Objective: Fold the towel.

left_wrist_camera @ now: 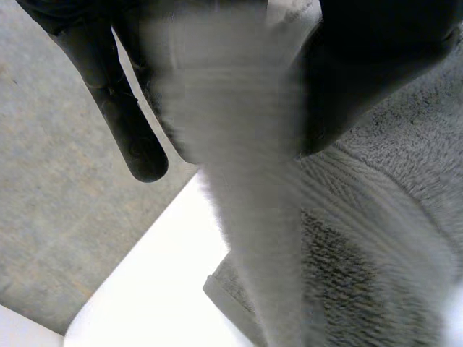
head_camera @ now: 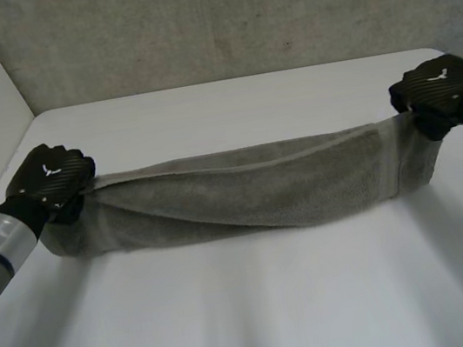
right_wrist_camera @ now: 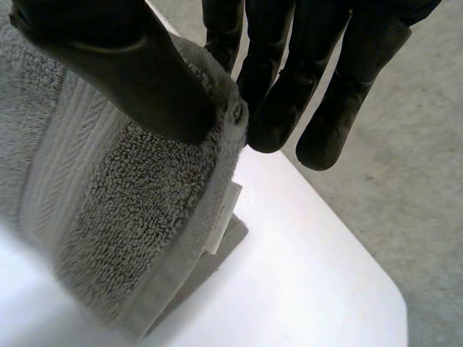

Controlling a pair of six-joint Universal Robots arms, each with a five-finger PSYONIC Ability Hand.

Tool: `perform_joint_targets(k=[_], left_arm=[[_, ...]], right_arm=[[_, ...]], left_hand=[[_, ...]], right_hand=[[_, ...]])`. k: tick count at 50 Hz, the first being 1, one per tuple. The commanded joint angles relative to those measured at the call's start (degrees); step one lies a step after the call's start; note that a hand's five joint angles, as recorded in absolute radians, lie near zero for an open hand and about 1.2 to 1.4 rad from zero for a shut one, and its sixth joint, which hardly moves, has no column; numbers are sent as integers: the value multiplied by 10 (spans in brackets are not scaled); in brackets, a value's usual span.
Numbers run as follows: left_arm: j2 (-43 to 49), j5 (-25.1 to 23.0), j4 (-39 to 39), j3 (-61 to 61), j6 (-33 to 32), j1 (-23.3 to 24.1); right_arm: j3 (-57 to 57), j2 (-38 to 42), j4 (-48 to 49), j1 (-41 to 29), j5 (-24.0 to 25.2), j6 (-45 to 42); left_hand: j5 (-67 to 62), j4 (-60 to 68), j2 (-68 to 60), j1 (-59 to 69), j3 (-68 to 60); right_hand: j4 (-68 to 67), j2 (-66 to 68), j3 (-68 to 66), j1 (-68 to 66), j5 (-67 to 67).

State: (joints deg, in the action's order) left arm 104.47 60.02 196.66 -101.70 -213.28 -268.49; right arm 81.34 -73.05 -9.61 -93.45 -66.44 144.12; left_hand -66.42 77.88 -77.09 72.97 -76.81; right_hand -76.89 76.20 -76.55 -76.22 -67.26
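Firmly, the left hand (head_camera: 49, 178) pinches one end of the grey towel (head_camera: 252, 190); the right hand (head_camera: 441, 92) pinches the other, thumb against fingers. Both hands sit knuckles-up, with the towel stretched between them across the white counter (head_camera: 253, 311).

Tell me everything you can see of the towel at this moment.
The towel is grey terry cloth with a flat woven band near its right end and a small white label there. It is doubled into a long strip stretched across the white table. The left hand pinches its left end, the right hand its right end. Its upper edge is raised; the sagging lower fold seems to rest on the table.
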Motion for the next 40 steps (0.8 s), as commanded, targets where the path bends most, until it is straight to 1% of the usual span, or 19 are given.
perform_joint_targets(k=[1,2,3,6,8,9,10,16,22,28,30,32,33,34,35,36,37,38,40], left_arm=[[123,6,0,118,-3,11],[148,9,0,146,-2,16],[148,9,0,146,-2,16],[192,11,-4,198,0,24],[210,11,-4,221,0,26],[229,12,-4,242,0,27],[246,17,-4,263,0,29],[310,34,-4,341,1,38],[350,39,-5,384,0,43],[385,39,-3,424,0,47],[392,39,-3,432,1,47],[405,40,-3,448,1,48],[405,40,-3,448,1,48],[410,40,-3,454,1,48],[410,40,-3,454,1,48],[413,40,-3,458,0,51],[415,38,-3,460,0,53],[415,38,-3,460,0,53],[414,38,-1,461,0,55]], right_arm=[[-93,108,8,-44,-35,5],[-115,131,13,-48,-50,7],[-136,153,22,-52,-66,11],[-156,172,34,-60,-79,16],[-194,208,58,-77,-99,21],[-194,208,58,-77,-99,21],[-214,228,71,-83,-107,22],[-270,280,86,-93,-129,21],[-337,343,87,-104,-145,21],[-375,377,88,-105,-164,19],[-397,399,87,-105,-176,18],[-406,408,87,-105,-178,17],[-414,416,87,-105,-181,17],[-414,416,87,-105,-181,17],[-419,422,87,-105,-182,17],[-422,426,87,-105,-184,17],[-422,426,87,-105,-184,17],[-423,427,87,-105,-185,19],[-423,428,87,-106,-185,19]], left_hand=[[-36,21,-29,70,-32],[-36,21,-29,70,-32],[-36,21,-29,70,-32],[-36,21,-29,70,-32],[-36,21,-29,70,-32],[-24,10,-18,59,-20],[-16,1,-9,50,-12],[43,-58,50,-8,47],[63,-78,70,-29,67],[77,-91,83,-42,80],[105,-120,112,-71,109],[194,-208,200,-159,198],[194,-209,201,-160,198],[269,-284,276,-235,273],[270,-285,277,-236,274],[338,-353,345,-304,342],[376,-390,382,-341,380],[376,-391,383,-342,380],[475,-489,481,-440,479]], right_hand=[[-31,38,-35,-38,-27],[-31,38,-35,-38,-27],[-31,38,-35,-38,-27],[-31,38,-35,-38,-27],[-31,38,-35,-38,-27],[-31,38,-35,-38,-27],[-31,38,-35,-38,-27],[-31,38,-35,-38,-27],[-31,38,-35,-38,-27],[-31,38,-35,-38,-27],[-31,38,-35,-38,-27],[-31,38,-35,-38,-27],[-31,38,-35,-38,-27],[-31,38,-35,-38,-27],[-31,38,-35,-38,-27],[-31,38,-35,-38,-27],[-31,38,-35,-38,-27],[-31,38,-35,-38,-27],[-31,38,-35,-38,-27]])
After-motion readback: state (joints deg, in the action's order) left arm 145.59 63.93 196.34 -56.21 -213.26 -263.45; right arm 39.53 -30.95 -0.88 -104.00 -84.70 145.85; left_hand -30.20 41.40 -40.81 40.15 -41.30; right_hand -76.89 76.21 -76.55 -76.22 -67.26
